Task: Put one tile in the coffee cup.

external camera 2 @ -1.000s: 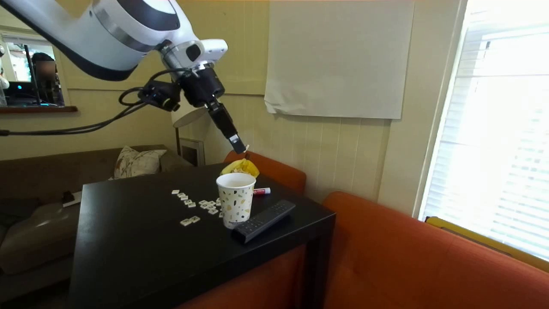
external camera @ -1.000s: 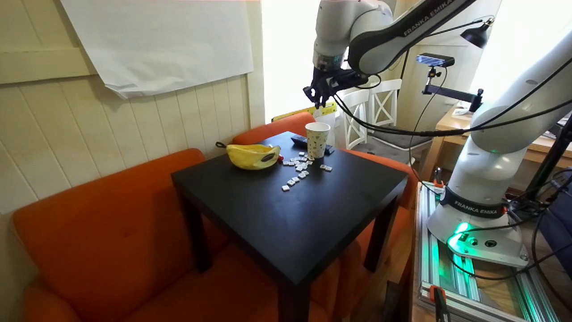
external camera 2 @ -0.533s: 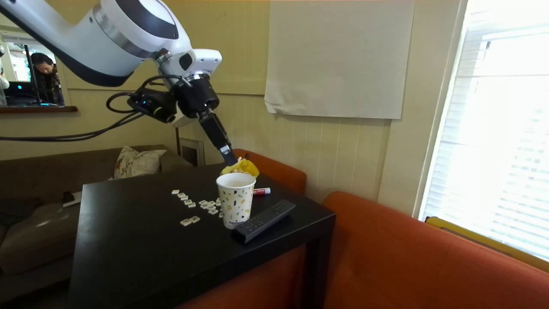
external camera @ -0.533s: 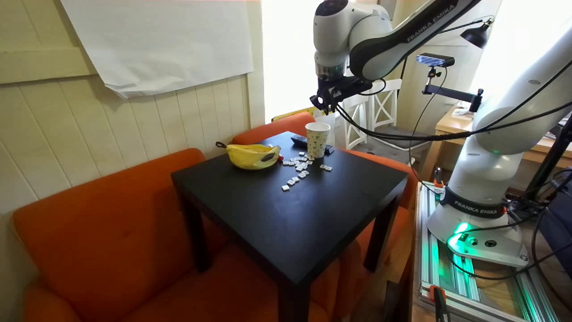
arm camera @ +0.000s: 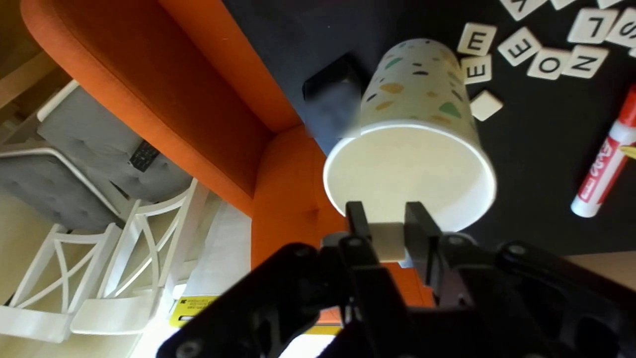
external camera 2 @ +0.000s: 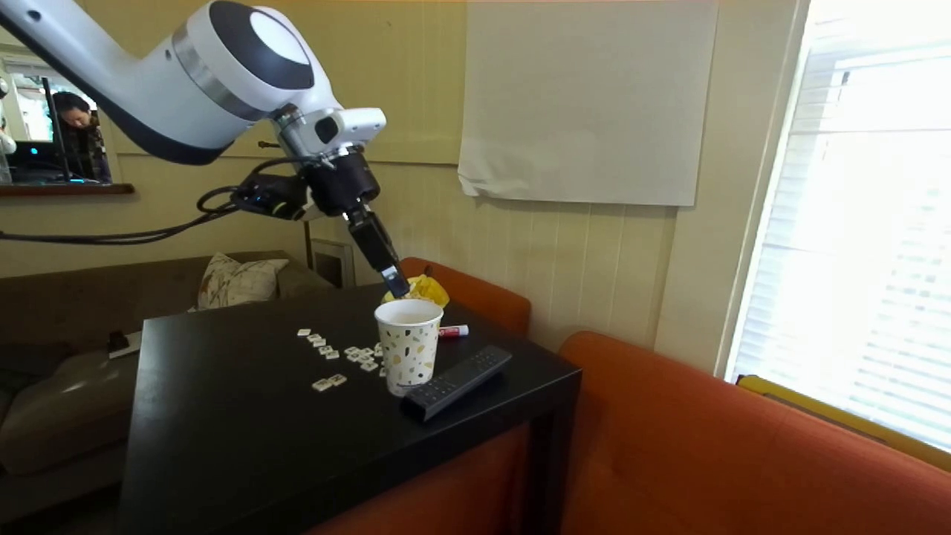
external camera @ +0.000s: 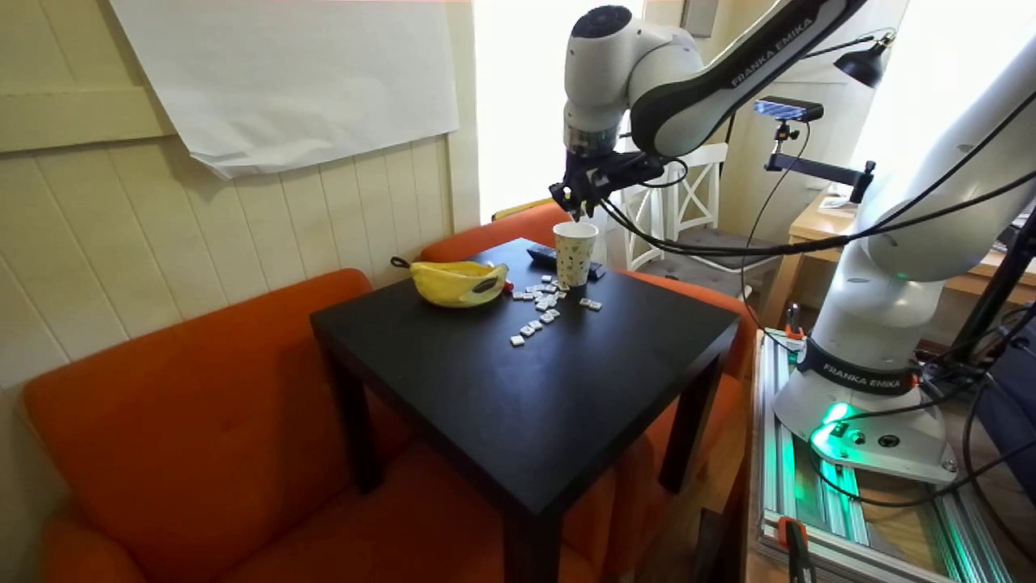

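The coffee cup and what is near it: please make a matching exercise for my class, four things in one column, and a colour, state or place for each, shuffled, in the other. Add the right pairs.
Column one
1. marker
2. coffee cup
3. remote control
4. end effector

Column two
A. standing upright, pale with coloured flecks
B. closed on a tile
C. red and white, lying on its side
D. dark, lying flat on the table

Right pairs: 1-C, 2-A, 3-D, 4-B
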Action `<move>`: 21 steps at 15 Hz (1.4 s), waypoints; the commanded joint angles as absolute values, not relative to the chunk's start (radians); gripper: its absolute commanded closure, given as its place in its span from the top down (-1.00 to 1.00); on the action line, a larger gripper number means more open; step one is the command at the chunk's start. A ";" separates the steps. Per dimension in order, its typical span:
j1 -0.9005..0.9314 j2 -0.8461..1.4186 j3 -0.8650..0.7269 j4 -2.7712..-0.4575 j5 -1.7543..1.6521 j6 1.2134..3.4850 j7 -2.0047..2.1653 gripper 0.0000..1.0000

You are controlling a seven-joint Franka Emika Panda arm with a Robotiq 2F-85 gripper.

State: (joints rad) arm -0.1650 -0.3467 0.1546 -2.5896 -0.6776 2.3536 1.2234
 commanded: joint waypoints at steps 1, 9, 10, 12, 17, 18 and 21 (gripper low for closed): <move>-0.130 -0.346 0.127 -2.595 -0.649 2.394 1.225 0.20; -0.075 -0.402 0.116 -2.603 -0.594 2.382 1.164 1.00; -0.053 -0.406 0.102 -2.608 -0.541 2.397 1.113 1.00; -0.005 -0.409 0.084 -2.614 -0.396 2.408 0.975 1.00; 0.079 -0.375 0.093 -2.610 -0.108 2.370 0.693 1.00; 0.080 -0.361 0.102 -2.611 -0.079 2.369 0.668 1.00; 0.060 -0.324 0.127 -2.626 -0.067 2.390 0.646 1.00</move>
State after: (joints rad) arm 0.0712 -0.3590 0.1128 -2.6164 -0.1117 2.3791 0.6969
